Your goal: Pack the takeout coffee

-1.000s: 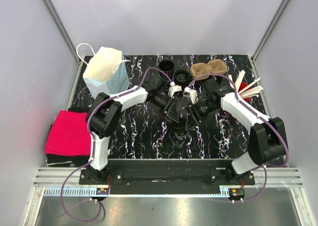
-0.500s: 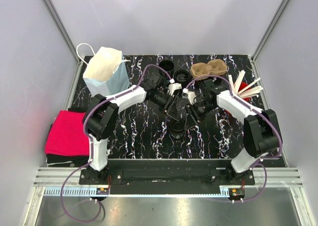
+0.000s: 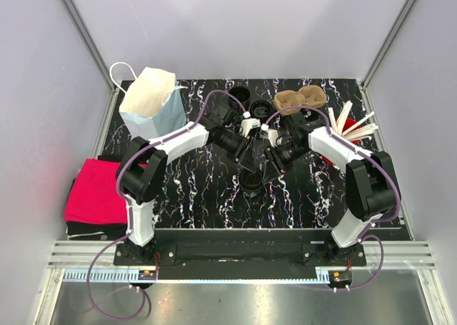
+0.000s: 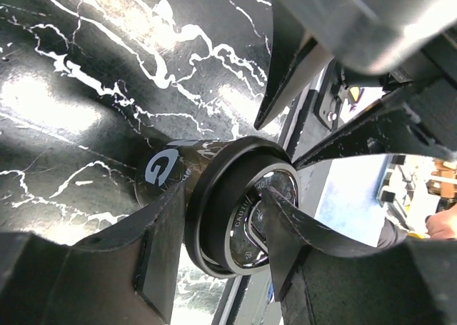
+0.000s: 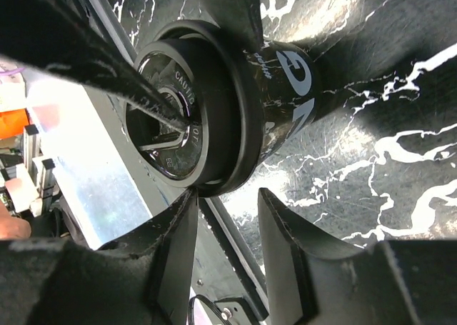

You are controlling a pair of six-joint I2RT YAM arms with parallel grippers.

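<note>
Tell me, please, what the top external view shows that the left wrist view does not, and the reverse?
Only the top external view shows the paper bag, the cup carrier and the red cloth. Only the left wrist view shows the white G and the raised lid lettering on the lidded cup. Both show that cup on the marbled table, held between the left gripper's fingers, with the right gripper close by.
</note>
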